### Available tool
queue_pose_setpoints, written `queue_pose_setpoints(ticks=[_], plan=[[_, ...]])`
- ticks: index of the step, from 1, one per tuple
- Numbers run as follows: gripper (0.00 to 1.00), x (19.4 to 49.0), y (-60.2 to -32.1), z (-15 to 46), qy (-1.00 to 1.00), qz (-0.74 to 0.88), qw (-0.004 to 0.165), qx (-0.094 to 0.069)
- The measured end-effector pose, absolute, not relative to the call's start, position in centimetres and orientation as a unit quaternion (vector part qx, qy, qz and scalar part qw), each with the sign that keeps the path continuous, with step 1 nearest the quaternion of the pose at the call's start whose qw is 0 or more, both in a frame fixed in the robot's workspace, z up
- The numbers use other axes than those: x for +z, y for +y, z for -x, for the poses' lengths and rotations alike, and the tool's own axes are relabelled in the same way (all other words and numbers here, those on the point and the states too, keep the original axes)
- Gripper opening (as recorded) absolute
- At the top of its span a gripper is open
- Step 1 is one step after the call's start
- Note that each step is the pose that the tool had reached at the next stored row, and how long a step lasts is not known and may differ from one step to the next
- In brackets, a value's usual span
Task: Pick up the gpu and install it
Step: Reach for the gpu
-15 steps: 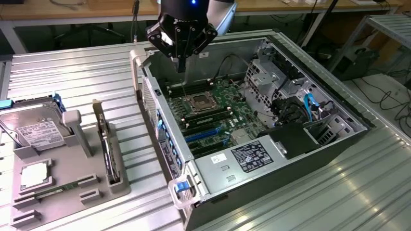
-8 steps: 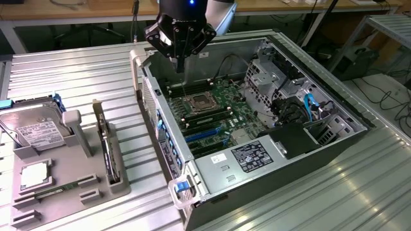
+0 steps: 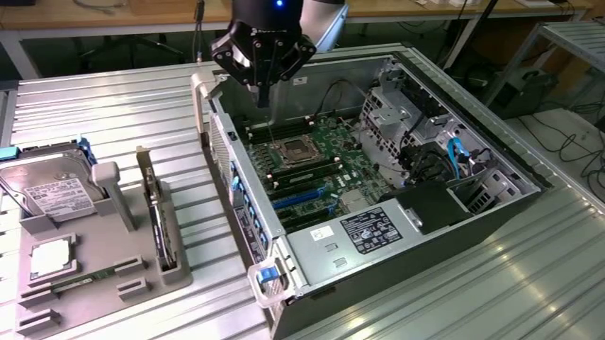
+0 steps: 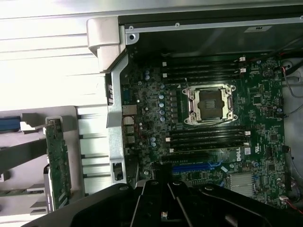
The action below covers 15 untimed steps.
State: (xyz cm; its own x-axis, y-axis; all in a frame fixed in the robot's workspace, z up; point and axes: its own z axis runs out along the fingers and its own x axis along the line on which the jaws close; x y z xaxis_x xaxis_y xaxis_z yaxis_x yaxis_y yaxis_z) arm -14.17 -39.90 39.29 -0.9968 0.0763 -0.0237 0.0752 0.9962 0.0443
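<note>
The gpu stands on its edge in a slot of the grey holder at the exterior view's left, its silver bracket at the far end. The wrist view has it edge-on as a thin green card. My gripper hangs over the far left corner of the open computer case, above the motherboard. Its fingers are shut with nothing between them. It is well apart from the gpu. The gripper's dark body rises in front of the case's far wall.
On the grey holder are also a silver hard drive, a square processor and a narrow memory stick. The case's side wall stands between holder and motherboard. Drive cages and cables crowd the case's right side.
</note>
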Motion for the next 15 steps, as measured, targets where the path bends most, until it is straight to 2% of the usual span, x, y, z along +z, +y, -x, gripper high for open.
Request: queue_pose_setpoints(ticks=[15], plan=[[0.11,39.27,-39.9,14.9,0.999,-0.038,0.013,0.022]])
